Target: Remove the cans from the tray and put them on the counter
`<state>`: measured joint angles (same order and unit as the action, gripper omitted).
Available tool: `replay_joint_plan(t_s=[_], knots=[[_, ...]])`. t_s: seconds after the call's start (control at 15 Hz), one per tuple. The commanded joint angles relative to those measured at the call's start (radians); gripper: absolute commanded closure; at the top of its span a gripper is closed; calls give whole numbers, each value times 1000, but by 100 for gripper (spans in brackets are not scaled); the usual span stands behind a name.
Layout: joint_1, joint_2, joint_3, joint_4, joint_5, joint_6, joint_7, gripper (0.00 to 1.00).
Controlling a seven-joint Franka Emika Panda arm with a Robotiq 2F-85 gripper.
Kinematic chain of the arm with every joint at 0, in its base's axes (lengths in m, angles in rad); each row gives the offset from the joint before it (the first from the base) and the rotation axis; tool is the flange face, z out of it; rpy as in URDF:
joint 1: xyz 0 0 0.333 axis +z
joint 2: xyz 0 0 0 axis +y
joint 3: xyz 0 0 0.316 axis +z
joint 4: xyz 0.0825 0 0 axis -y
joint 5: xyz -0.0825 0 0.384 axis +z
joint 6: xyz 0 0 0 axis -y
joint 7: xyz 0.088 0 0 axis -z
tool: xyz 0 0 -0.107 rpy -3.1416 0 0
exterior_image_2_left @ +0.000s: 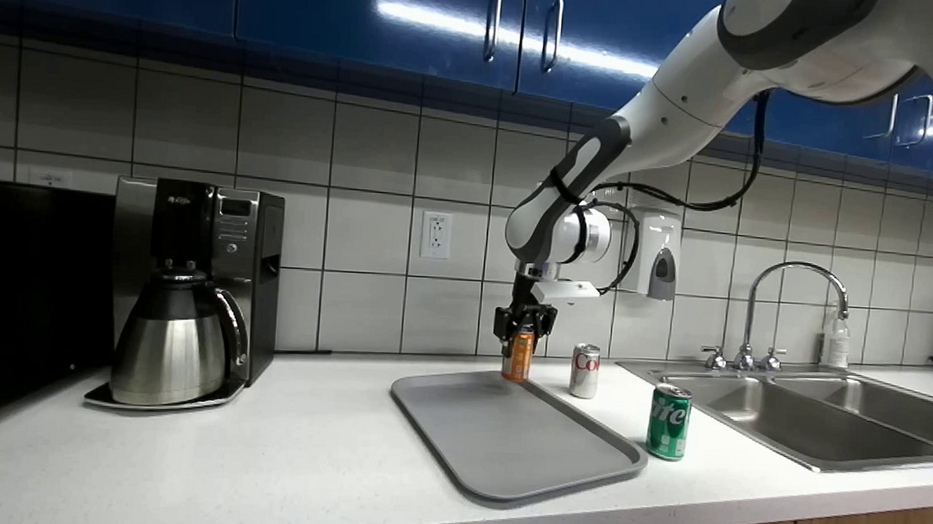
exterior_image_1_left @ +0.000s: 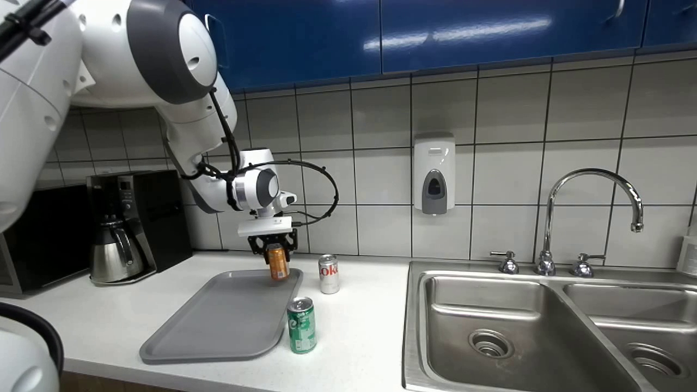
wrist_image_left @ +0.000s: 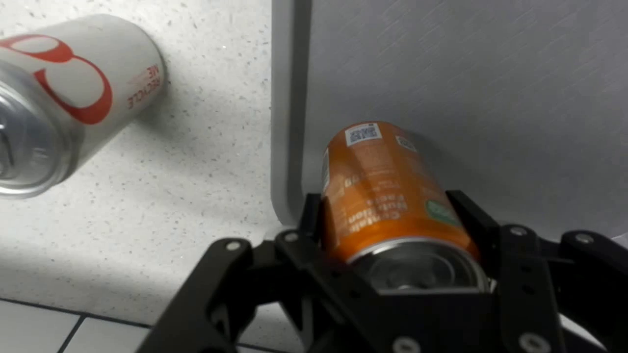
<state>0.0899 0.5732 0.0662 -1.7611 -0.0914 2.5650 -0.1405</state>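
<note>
My gripper point(wrist_image_left: 385, 203) is shut on the orange can point(wrist_image_left: 378, 181), with a black finger pressed to each side of it near the top. In both exterior views this can point(exterior_image_1_left: 279, 265) point(exterior_image_2_left: 519, 359) stands upright at the far end of the grey tray point(exterior_image_1_left: 218, 321) point(exterior_image_2_left: 506, 433), close to a corner. The wrist view puts its base inside the tray's rim point(wrist_image_left: 287, 108); whether it touches the tray floor I cannot tell. On the pale counter point(exterior_image_1_left: 359, 348), just beside the tray's near corner, the green can point(exterior_image_1_left: 302, 326) point(exterior_image_2_left: 669, 424) stands upright.
A white-and-red can point(exterior_image_1_left: 329, 275) point(wrist_image_left: 93, 73) stands on the counter close to the held can, outside the tray. Beyond it lies the steel double sink point(exterior_image_1_left: 414, 326) with its faucet point(exterior_image_1_left: 550, 218). A coffee maker point(exterior_image_2_left: 180, 320) occupies the opposite side. The tiled wall point(exterior_image_2_left: 362, 305) rises right behind my gripper.
</note>
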Motion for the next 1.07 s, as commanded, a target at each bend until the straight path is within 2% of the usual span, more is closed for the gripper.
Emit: replay_joint_plan(t_s=[0.0, 1.0], knots=[[-30, -89, 11, -99, 13, 33, -19, 60], [-72, -199, -41, -235, 17, 58, 10, 60]])
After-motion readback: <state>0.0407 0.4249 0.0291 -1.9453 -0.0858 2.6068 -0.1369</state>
